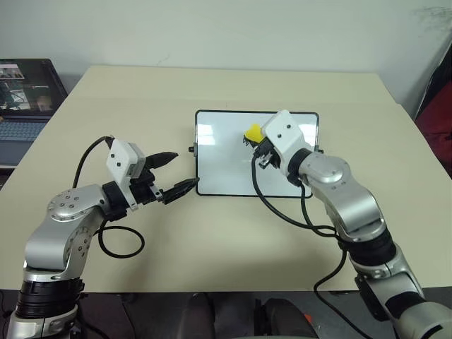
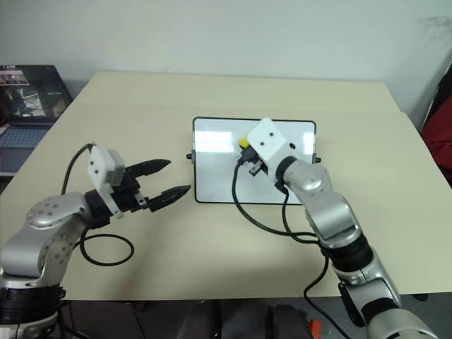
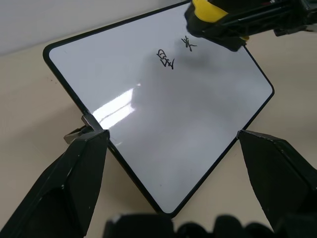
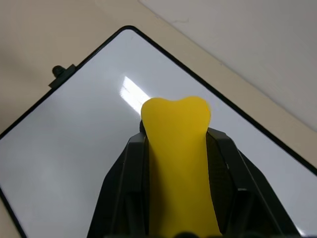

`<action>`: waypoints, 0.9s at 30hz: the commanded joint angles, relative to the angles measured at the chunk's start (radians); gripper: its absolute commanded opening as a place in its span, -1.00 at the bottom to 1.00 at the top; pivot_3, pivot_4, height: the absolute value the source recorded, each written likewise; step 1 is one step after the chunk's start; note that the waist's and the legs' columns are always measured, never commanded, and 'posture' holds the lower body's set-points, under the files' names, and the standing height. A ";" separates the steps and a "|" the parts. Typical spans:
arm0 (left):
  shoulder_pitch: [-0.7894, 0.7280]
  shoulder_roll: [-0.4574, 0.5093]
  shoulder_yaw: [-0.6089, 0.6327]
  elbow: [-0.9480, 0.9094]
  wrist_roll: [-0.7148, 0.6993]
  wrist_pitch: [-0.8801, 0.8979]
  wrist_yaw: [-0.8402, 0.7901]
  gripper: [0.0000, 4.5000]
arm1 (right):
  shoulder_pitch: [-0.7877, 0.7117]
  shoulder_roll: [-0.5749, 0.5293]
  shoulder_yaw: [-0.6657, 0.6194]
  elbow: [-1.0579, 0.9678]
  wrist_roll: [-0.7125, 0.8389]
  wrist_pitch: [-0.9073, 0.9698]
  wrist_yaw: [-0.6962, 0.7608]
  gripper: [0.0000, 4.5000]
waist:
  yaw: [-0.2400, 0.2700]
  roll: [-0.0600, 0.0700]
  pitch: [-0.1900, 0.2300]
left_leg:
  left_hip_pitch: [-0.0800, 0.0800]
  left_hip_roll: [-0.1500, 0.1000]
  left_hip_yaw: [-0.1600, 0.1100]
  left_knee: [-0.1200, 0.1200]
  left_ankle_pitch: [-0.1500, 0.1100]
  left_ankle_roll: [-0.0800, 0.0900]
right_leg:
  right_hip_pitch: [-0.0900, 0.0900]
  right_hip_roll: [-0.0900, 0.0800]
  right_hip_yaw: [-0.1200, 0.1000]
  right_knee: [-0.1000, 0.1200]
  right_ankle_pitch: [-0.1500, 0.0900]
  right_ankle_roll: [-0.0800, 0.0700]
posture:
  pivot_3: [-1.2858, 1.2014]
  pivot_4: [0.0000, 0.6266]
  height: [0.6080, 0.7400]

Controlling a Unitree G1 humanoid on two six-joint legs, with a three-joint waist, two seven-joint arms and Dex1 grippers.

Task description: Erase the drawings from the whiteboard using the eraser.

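Clamping the yellow eraser [image 4: 178,163] between closed fingers, the right gripper [image 1: 256,145] hangs over the whiteboard [image 1: 219,166] at centre frame on the tabletop [image 1: 212,247]. In the left wrist view, the drawings [image 3: 166,58] sit just beside the eraser's tip, two scribbles visible and any third hidden beneath it. The right arm is plainly the nearer. The left gripper [image 1: 171,174], fingers spread and empty, points at the board's left edge from the left of the frame.
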 commanded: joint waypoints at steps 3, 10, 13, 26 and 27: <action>0.006 0.012 0.041 -0.060 -0.047 0.012 -0.004 1.00 | -0.106 0.021 0.013 0.140 -0.044 -0.137 0.015 -0.47 | 0.000 0.000 0.000 | 0.000 0.000 0.000 0.000 0.000 0.000 | 0.000 0.000 0.000 0.000 0.000 0.000 | 0.03 -0.52 1.00; 0.019 0.020 0.037 -0.075 -0.056 0.026 -0.012 1.00 | -0.215 0.067 0.025 0.414 -0.095 -0.303 0.022 -0.47 | -0.001 0.000 0.000 | 0.000 0.000 0.000 0.000 0.000 0.000 | 0.000 0.000 0.000 0.001 0.000 0.000 | 0.03 -0.52 1.00; 0.016 0.022 0.035 -0.074 -0.053 0.028 -0.014 1.00 | -0.219 0.091 0.029 0.493 -0.111 -0.352 0.020 -0.47 | -0.001 0.000 0.000 | 0.000 0.001 0.000 0.000 0.000 0.000 | 0.000 0.000 0.000 0.001 0.000 0.000 | 0.03 -0.52 1.00; 0.010 0.025 0.035 -0.080 -0.056 0.037 -0.012 1.00 | -0.036 0.120 0.061 0.632 -0.150 -0.437 0.057 -0.47 | -0.001 -0.001 -0.001 | 0.005 0.001 -0.001 0.001 0.000 0.000 | 0.005 0.000 -0.001 0.002 0.000 0.000 | 0.03 -0.52 1.00; 0.010 0.025 0.035 -0.080 -0.056 0.037 -0.012 1.00 | -0.025 0.123 0.063 0.634 -0.149 -0.435 0.061 -0.47 | -0.001 -0.001 -0.002 | 0.007 0.001 0.000 0.001 0.000 0.000 | 0.006 0.000 -0.001 0.003 0.000 -0.001 | 0.03 -0.52 1.00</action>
